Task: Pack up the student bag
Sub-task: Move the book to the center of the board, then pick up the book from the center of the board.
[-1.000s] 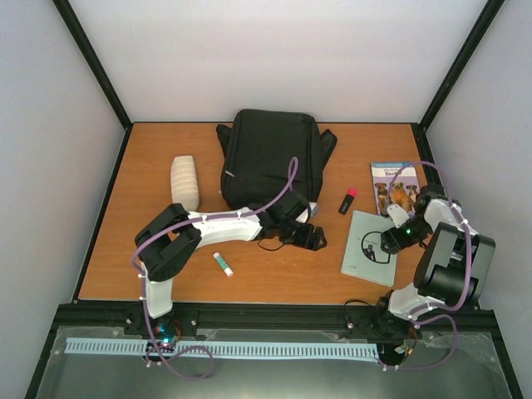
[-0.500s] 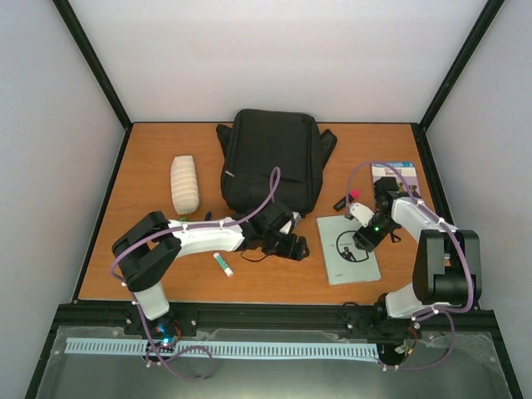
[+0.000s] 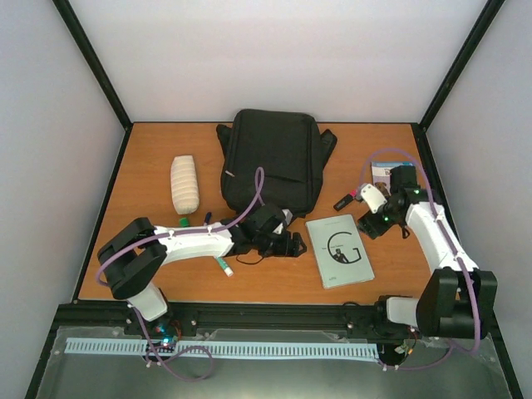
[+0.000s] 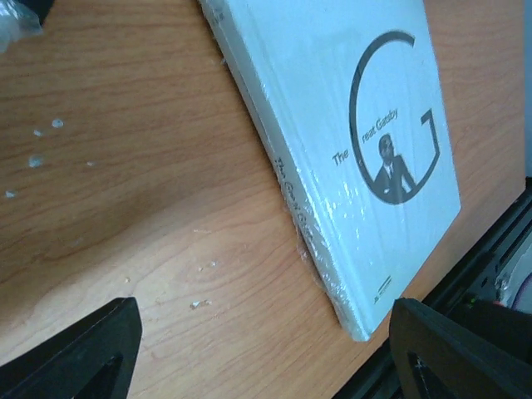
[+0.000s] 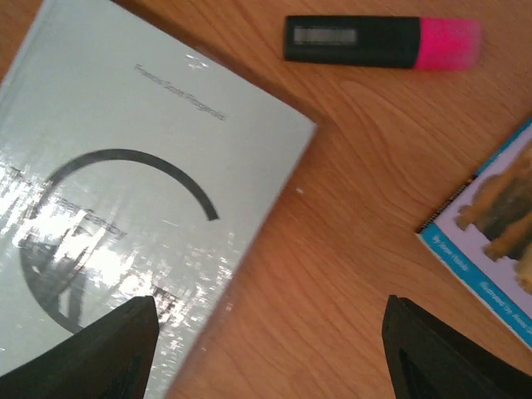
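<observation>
The black student bag lies flat at the back middle of the table. A pale grey book with a big "G" on its cover lies in front of it, right of centre; it also shows in the left wrist view and the right wrist view. My left gripper is open and empty just left of the book, low over the bare table. My right gripper is open and empty above the book's far right corner.
A black and pink highlighter lies behind the book. A booklet with dogs on it lies at the right, partly under my right arm. A white ribbed roll and a glue stick lie at the left.
The grey book has slid left towards the table's middle. My right gripper has come off it and moved back. My left gripper has drawn back to the left, away from the bag.
</observation>
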